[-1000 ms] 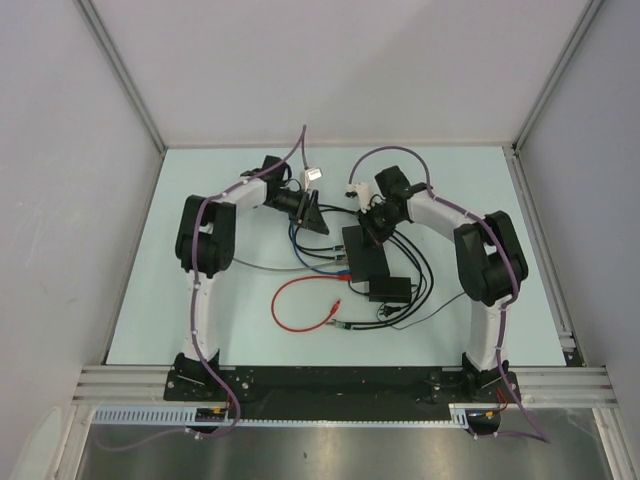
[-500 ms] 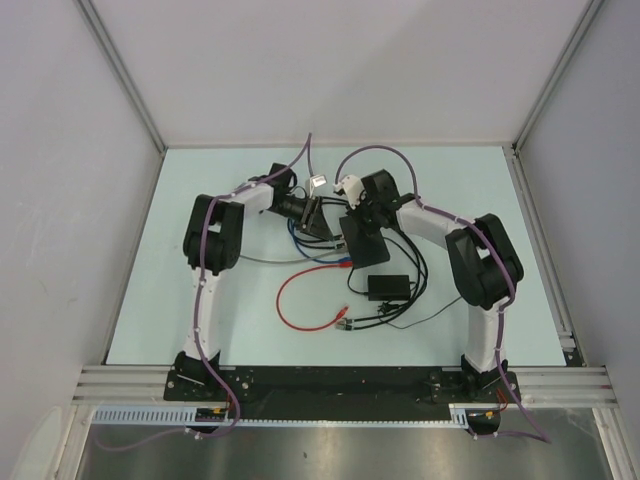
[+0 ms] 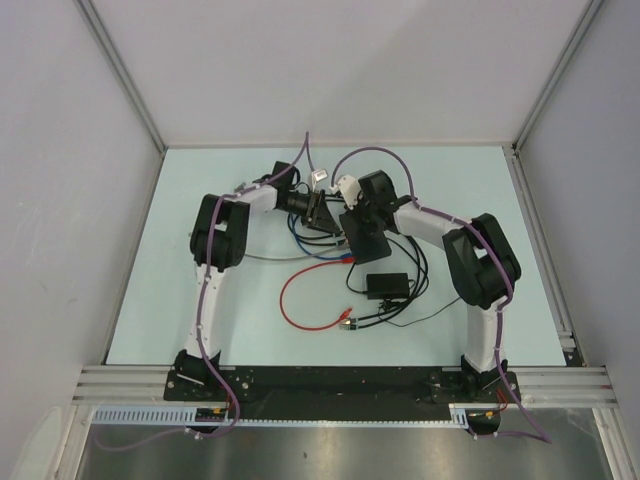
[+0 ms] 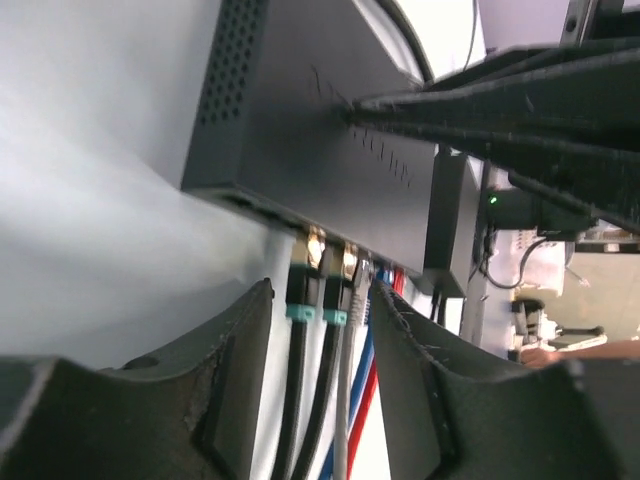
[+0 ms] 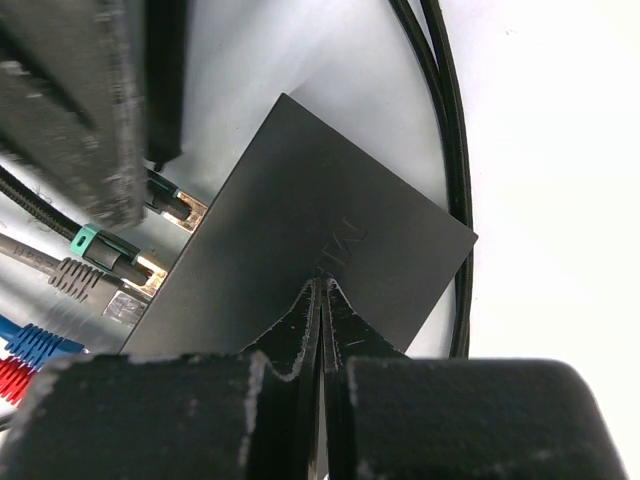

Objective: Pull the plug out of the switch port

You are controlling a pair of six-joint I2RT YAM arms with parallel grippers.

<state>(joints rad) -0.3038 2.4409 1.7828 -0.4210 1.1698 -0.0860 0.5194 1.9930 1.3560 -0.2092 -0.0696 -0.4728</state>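
The switch (image 3: 366,240), a flat black box, lies mid-table with several cables in its left edge. In the left wrist view the switch (image 4: 320,130) has two black plugs with teal bands (image 4: 303,312), a grey plug (image 4: 358,290), and blue and red cables in its sockets. My left gripper (image 4: 320,335) is open, its fingers on either side of the black and grey cables just short of the sockets. My right gripper (image 5: 322,287) is shut and empty, its tips pressing on the switch's top (image 5: 330,225). Both grippers, the left (image 3: 322,213) and the right (image 3: 356,216), meet at the switch's far end.
A smaller black box (image 3: 388,284) with thin black leads lies near the switch. A red cable (image 3: 296,300) loops on the table in front. Black cables (image 5: 445,150) curve along the switch's right side. Grey walls enclose the table on three sides.
My left gripper has moved right to the switch's socket edge and now straddles the cables. My right gripper has moved farther out onto the far end of the switch's top.
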